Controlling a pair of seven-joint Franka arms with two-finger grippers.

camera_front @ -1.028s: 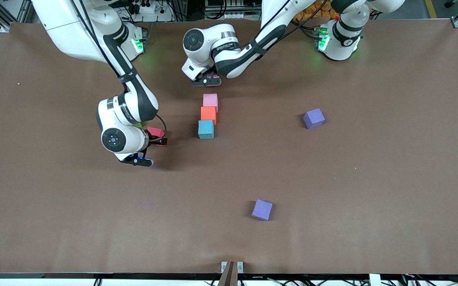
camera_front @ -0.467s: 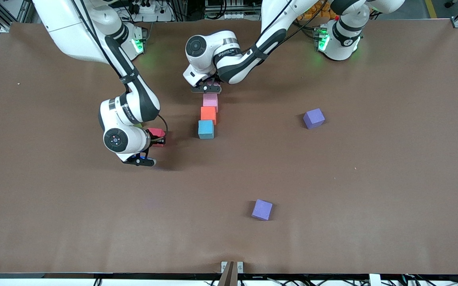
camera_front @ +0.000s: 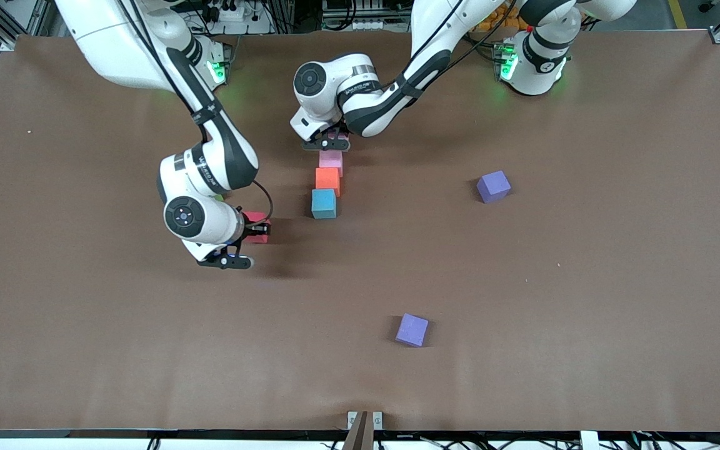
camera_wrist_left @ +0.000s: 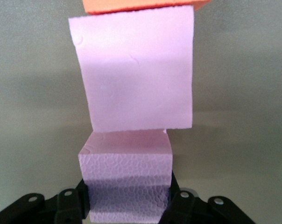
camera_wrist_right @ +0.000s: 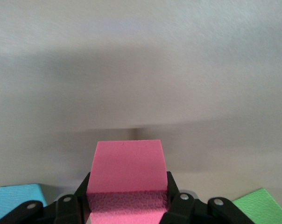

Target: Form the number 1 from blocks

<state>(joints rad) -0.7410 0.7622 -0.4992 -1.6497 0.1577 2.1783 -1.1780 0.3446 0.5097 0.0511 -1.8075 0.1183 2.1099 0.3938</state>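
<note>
Three blocks laid in a touching line on the table (camera_front: 585,281) — pink block (camera_front: 330,159) farthest from the front camera, orange block (camera_front: 327,178) next, light blue block (camera_front: 324,204) nearest. Long axis of that line running straight from the robots' bases toward the front camera: the stem of the 1.

Left gripper (camera_front: 329,142) clamped on a second pink block (camera_wrist_left: 126,179), fingers pressed against two opposite faces, held just above the table at the end of the stem farthest from the front camera. Seen from the left wrist, held block's edge nearly meeting the laid pink block's edge and squared up with it, faces parallel, only slightly off to one side. Judged next: lowered and let go either as one more link of the stem or nudged sideways as the flag of the 1 — cannot tell which.

Right gripper (camera_front: 249,232) closed on the red block (camera_wrist_right: 128,179), over bare table toward the right arm's end, level with the light blue block or a touch nearer the front camera. Open end of the stem lying sideways from it, toward the left arm's end — right arm clearly the nearer one to that end.

Green cube (camera_wrist_right: 260,205) at the edge of the right wrist view; two purple cubes (camera_front: 493,186) (camera_front: 412,329) well apart from the line.
</note>
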